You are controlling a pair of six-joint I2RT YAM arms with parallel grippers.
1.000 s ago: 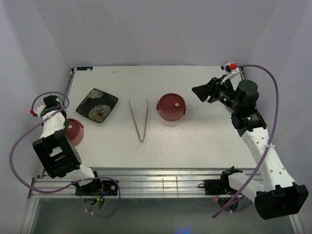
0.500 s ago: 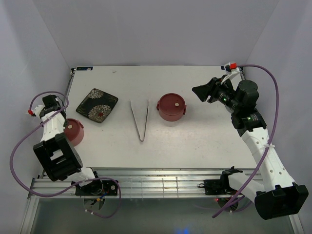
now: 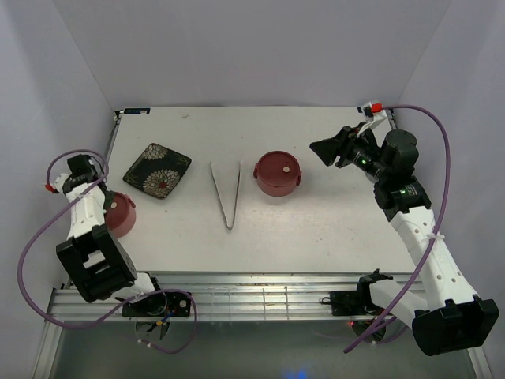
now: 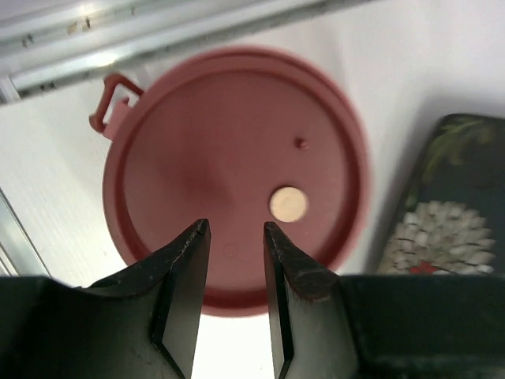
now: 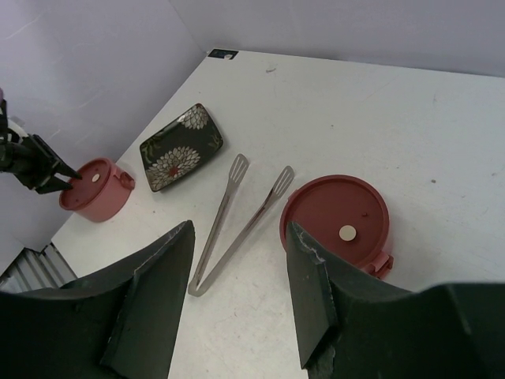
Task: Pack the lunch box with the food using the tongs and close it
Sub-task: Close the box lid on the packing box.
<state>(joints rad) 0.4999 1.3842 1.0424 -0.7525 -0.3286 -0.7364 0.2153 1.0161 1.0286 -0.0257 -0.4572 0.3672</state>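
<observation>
Only the left arm had shifted since the earlier view, its upper links settling nearer the base, while everything on the table lay where it had. At the far left, the left gripper hung over the lid of the left tier, fingers partly parted and grasping nothing. That tier sat close to the table's left edge. The dark floral plate lay just beyond it, with the tongs flat on the table to its right, their V opening away from the arms. The centre tier stood right of them, lidded too. At the right, the right gripper was raised near that tier, fingers half parted and empty. The likeliest slip seemed to be at the left: fingers that narrow, coming down on a broad flat lid, would probably press it rather than catch its rim, and could nudge the tier towards the edge. The tongs, thin and flat, might also skid under a pinch. Counted: two arms, two lidded tiers of the lunch box, one pair of tongs, one plate. No food could be told apart from the plate's pattern.
</observation>
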